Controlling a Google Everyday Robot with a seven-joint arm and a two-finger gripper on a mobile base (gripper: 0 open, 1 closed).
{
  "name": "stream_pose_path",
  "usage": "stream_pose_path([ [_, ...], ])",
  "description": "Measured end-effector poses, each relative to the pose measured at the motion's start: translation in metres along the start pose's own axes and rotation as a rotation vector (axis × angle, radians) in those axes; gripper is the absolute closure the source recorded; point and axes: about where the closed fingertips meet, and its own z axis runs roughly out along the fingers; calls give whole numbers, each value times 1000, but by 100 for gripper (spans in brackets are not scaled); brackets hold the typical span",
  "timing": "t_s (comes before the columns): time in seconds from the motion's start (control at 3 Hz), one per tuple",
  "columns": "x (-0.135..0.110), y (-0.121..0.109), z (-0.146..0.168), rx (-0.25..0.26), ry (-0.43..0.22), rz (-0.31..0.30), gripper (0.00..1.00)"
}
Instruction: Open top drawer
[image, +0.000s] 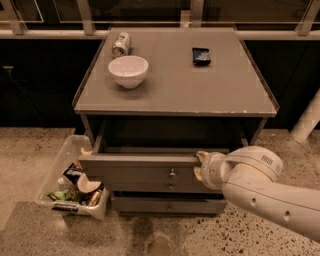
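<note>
The top drawer (135, 170) of the grey cabinet stands pulled partway out toward me, and a dark gap shows behind its front panel. A small round metal knob (172, 174) sits at the centre of that front. My gripper (200, 166) is at the right part of the drawer's front, against its top edge, with the white arm (260, 190) reaching in from the lower right. The wrist hides where the gripper meets the panel. Lower drawer fronts (165, 204) sit below, pushed further in.
On the cabinet top (225, 95) are a white bowl (128, 70), a can lying on its side (121, 44) and a small black packet (201, 55). A clear bin of rubbish (75, 185) stands on the floor at the left. A white post (307, 120) leans at the right.
</note>
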Motion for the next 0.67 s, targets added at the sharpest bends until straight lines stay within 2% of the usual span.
stream_pose_path([
  [0.67, 2, 4, -4, 2, -7, -1, 100],
])
